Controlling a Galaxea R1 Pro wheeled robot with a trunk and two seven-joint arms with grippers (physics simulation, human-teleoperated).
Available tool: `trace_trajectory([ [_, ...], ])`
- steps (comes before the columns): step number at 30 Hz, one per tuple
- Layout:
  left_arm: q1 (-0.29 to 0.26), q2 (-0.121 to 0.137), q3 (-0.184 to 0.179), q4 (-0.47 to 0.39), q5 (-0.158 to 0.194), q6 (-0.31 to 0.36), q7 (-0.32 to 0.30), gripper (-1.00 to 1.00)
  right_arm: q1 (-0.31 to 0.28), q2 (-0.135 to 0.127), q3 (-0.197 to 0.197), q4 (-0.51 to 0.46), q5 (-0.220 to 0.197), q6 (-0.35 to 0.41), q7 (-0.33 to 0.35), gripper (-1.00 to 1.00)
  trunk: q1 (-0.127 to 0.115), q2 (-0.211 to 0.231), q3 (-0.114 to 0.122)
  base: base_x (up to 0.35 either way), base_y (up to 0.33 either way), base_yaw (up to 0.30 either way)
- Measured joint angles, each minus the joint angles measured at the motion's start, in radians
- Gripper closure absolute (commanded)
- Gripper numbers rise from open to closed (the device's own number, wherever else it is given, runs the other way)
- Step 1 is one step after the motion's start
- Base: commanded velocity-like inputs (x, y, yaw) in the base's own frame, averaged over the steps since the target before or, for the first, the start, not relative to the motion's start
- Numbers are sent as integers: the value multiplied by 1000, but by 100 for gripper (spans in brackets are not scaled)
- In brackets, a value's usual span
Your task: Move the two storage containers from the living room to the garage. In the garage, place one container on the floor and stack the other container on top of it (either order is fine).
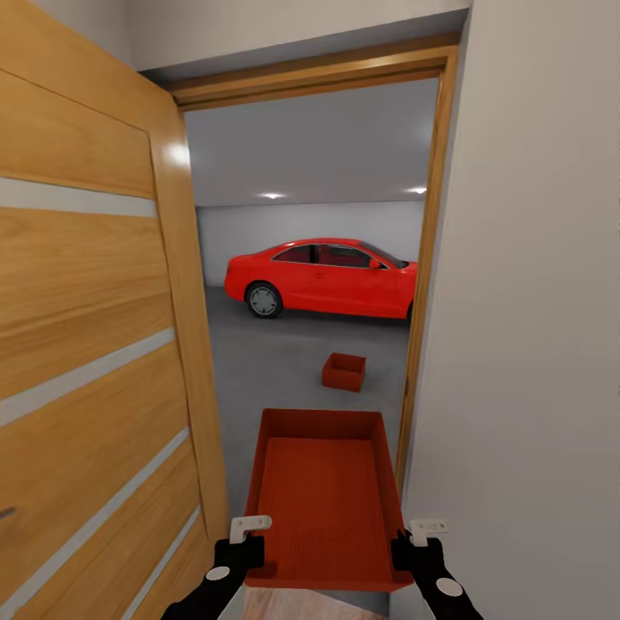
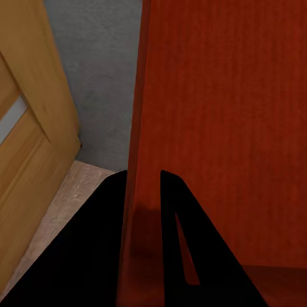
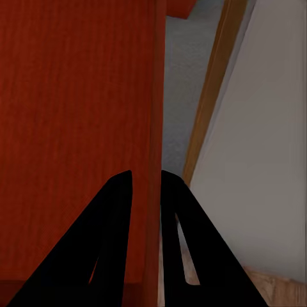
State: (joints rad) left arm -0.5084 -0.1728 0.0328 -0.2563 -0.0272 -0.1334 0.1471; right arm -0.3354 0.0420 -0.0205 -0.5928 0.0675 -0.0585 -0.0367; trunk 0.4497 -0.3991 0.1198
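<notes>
Head view, both grippers' fingers (image 1: 250,527) clamping container (image 1: 323,499), doorway, garage

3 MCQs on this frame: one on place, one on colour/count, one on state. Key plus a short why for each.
1. Where is the second container?
A. On the car roof
B. On the garage floor, past the doorway
C. Against the wooden door

2. How many orange-red containers show in the head view?
A. One
B. Two
C. Three

3. How is the near container held?
A. By the left gripper alone
B. Resting on the floor
C. Both grippers clamp its side walls

Key: 1 B, the far container sits on the grey floor before the red car. 2 B, far one plus the near container. 3 C, left gripper and right gripper each pinch a wall.
</notes>
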Motion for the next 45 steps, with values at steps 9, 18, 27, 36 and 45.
trace_trajectory([
  [9,0,0,0,0,0,0,0,100,0,0,0,0,0,-1,0,100,0,0,0,0,275,-4],
  [18,-1,0,0,1,0,0,0,100,0,0,0,0,0,0,0,100,0,0,0,0,58,0],
  [27,0,0,0,1,0,0,0,100,0,0,0,0,0,0,0,100,0,0,0,68,190,0],
  [36,0,1,1,1,0,0,-1,100,0,0,1,0,0,0,0,100,0,0,0,10,29,0],
  [45,-1,0,0,1,0,0,0,100,0,-1,1,0,-1,0,0,100,0,0,0,0,0,-77],
])
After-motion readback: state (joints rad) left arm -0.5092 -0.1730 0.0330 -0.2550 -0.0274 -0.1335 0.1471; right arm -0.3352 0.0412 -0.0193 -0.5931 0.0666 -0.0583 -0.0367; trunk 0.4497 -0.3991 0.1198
